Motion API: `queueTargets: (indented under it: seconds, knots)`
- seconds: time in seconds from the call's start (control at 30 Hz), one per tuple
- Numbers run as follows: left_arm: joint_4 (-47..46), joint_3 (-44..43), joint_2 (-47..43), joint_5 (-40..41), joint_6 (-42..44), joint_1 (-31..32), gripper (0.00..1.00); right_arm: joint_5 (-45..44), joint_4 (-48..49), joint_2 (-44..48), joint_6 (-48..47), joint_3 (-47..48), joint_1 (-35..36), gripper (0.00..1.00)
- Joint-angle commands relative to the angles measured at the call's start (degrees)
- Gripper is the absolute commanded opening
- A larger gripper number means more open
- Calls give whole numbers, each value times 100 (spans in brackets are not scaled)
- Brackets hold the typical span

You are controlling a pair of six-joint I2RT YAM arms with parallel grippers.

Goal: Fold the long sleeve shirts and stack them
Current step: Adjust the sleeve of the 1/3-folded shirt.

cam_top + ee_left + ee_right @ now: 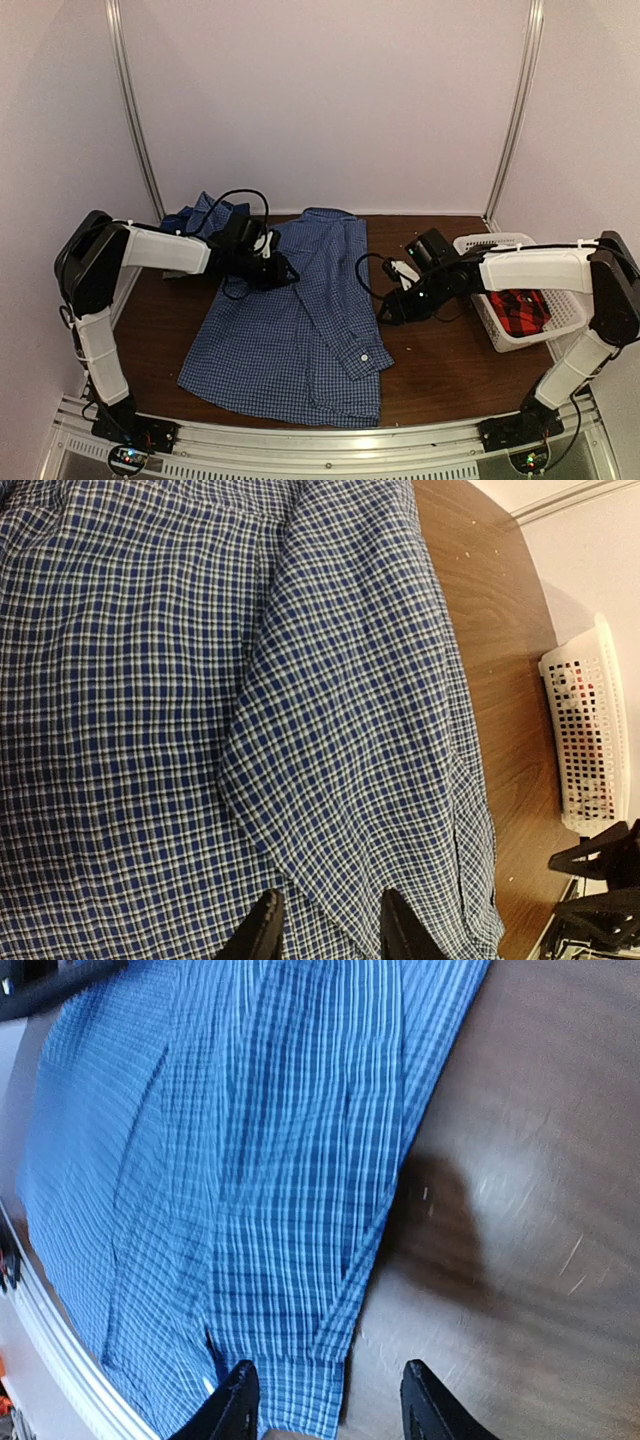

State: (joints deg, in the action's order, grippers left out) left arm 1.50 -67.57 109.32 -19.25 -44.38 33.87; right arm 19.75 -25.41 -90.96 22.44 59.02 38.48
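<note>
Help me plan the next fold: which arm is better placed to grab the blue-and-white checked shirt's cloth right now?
Left, probably. The left gripper is right over the blue-and-white checked shirt, cloth lying between its fingers. The right gripper stands open at the shirt's edge, mostly over the table.

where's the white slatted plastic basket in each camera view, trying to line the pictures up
Top external: the white slatted plastic basket sits at the right side of the brown wooden table, with a red-and-black plaid shirt inside.
Left wrist: the basket is at the right edge, mid-height.
Right wrist: not in it.
Shared landmark: the blue-and-white fine-check shirt spread on the table shows in all three views.
</note>
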Motion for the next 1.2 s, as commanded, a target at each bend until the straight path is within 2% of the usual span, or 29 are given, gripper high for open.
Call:
queueTargets:
  seconds: [0.0, 0.1, 0.2, 0.33, 0.53, 0.67, 0.73, 0.87, 1.17]
  knots:
    - [142, -199, 142, -238, -77, 20, 34, 978, 692, 358, -98, -992, 29, 50]
    - [276, -345, 228, -239, -88, 15, 34, 1344, 969, 429, 26, -1435, 19, 50]
    - [463, -535, 313, -149, -37, 15, 34, 1322, 1006, 443, 106, -1667, 18, 50]
    - [661, -770, 446, -175, 34, 15, 34, 1770, 1541, 421, 471, -2049, 19, 43]
    - [837, -1021, 494, -205, 187, -7, 34, 1990, 2093, 415, 1050, -2396, 29, 26]
    - [851, -1079, 511, -328, 272, -53, 34, 1983, 2219, 551, 1354, -2366, 39, 5]
    - [865, -1111, 513, -371, 316, -70, 34, 1960, 2165, 630, 1432, -2281, 47, 0]
    - [913, -1166, 503, -446, 400, -111, 33, 1999, 2003, 723, 1592, -2103, 212, 0]
    - [1149, -1446, 628, -621, 567, -179, 34, 1805, 1918, 851, 2280, -1934, 1223, 0]
